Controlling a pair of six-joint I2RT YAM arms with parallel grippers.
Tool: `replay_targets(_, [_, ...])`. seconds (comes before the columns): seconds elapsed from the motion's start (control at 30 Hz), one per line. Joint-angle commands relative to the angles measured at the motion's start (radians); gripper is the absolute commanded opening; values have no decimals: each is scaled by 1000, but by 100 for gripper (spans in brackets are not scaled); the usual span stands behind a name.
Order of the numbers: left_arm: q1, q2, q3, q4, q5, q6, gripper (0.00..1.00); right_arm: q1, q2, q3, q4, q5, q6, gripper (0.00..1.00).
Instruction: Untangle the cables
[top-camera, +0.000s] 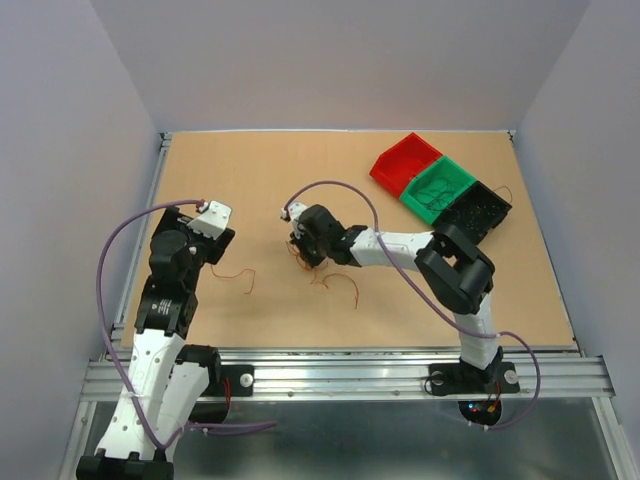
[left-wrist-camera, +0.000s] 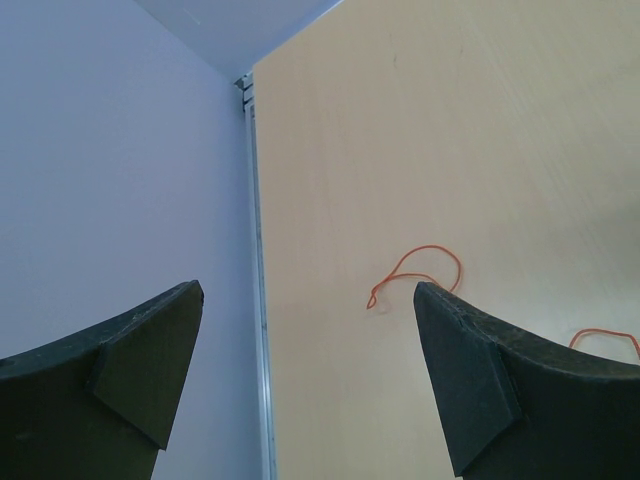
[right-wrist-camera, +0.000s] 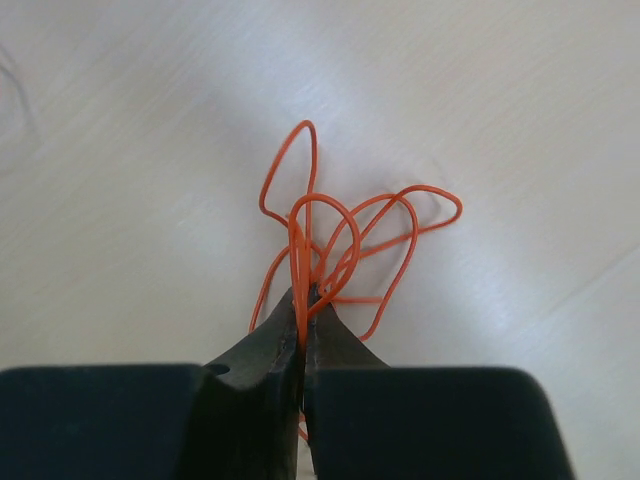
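My right gripper (right-wrist-camera: 303, 322) is pinched tight on strands of the orange cables (right-wrist-camera: 345, 225), tangled on the table (right-wrist-camera: 110, 180) just ahead; my left gripper (left-wrist-camera: 305, 300) stands spread, empty. I'd lift slowly, so one strand slips free instead of tightening the knot

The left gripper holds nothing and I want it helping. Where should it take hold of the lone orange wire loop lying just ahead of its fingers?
Take the arched top of the orange wire loop, coming straight down with the open left gripper straddling the strand. It lies flat on the table, so a sideways approach would probably only push it.
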Motion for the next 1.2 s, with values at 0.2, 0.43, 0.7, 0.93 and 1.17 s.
replay_targets(0.2, [5, 20, -35, 111, 199, -40, 95, -315, -174, 219, 100, -189, 123, 0])
replay_targets(0.43, [5, 6, -63, 210, 322, -85, 93, -511, -99, 414, 192, -227, 242, 1])
replay_targets(0.7, [5, -51, -92, 245, 327, -79, 93, -692, 158, 669, 278, -275, 336, 1])
replay_targets(0.93, [5, -37, -100, 270, 333, -75, 93, -783, 167, 603, 356, -216, 396, 1])
replay_targets(1.17, [5, -29, -89, 270, 345, -83, 93, -850, 204, 604, 390, -132, 440, 1])
